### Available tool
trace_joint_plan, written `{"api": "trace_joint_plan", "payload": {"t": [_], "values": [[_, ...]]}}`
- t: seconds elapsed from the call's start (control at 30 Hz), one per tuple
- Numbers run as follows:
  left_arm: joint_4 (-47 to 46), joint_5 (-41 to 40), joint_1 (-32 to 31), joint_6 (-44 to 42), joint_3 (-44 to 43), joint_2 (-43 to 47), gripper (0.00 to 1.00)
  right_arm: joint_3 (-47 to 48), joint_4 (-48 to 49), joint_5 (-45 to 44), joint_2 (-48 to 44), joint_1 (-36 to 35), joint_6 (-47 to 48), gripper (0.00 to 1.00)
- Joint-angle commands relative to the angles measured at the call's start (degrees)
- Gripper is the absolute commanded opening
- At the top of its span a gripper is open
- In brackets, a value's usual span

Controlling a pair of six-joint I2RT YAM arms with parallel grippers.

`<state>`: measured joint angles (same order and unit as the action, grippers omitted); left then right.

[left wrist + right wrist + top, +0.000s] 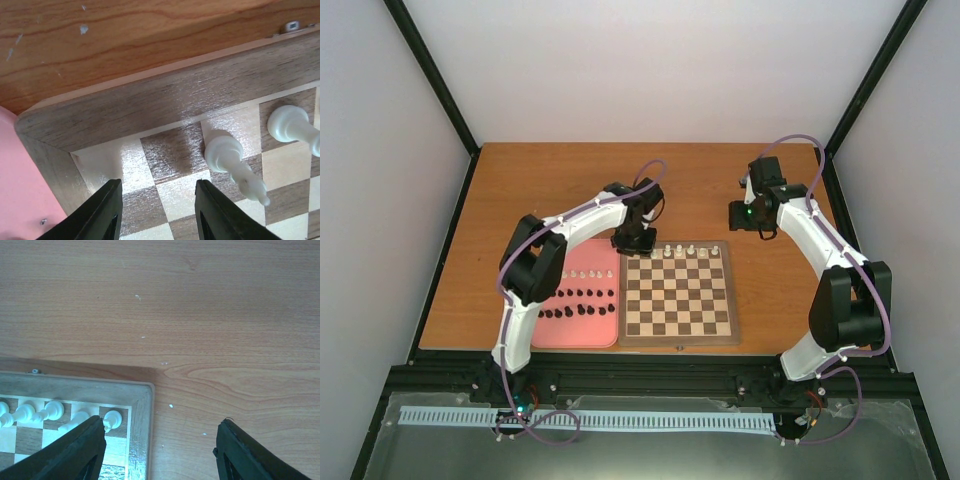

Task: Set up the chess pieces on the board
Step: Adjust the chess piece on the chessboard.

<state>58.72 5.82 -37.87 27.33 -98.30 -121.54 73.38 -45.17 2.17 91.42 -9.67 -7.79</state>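
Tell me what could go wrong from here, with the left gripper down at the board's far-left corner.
1. The left gripper is open and low over the board. One finger sits close to a white piece, so a sideways move might topple it.
2. The black pieces lie packed in rows on the pink tray, so picking one could knock its neighbours.
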Motion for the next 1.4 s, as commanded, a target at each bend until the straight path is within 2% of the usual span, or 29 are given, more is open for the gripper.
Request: {"api": "trace_joint_plan", "payload": {"t": [0.0, 1.03, 1.1, 1.17, 1.37], "values": [[-0.2, 0.72, 0.34, 1.16, -2.73, -1.15, 0.43, -0.77, 0.51, -0.67, -1.95, 0.53, 0.67, 0.61], [1.51, 1.31, 0.34, 1.22, -7.96, -5.53, 0.43, -1.45, 1.31, -0.15, -1.42, 1.06, 0.67, 0.61], [1.64, 0.45, 0.38, 1.19, -7.87, -5.24, 0.45, -1.41, 1.23, -0.15, -1.42, 1.12, 0.67, 0.61], [1.67, -0.39, 0.47, 1.07, -7.74, -4.74, 0.5, -1.41, 1.22, -0.07, -1.55, 1.14, 0.65, 0.61], [2.43, -3.01, 2.16, 0.47, -7.89, -2.29, 0.55, -1.45, 1.05, 0.28, -1.59, 1.15, 0.76, 0.62]]}}
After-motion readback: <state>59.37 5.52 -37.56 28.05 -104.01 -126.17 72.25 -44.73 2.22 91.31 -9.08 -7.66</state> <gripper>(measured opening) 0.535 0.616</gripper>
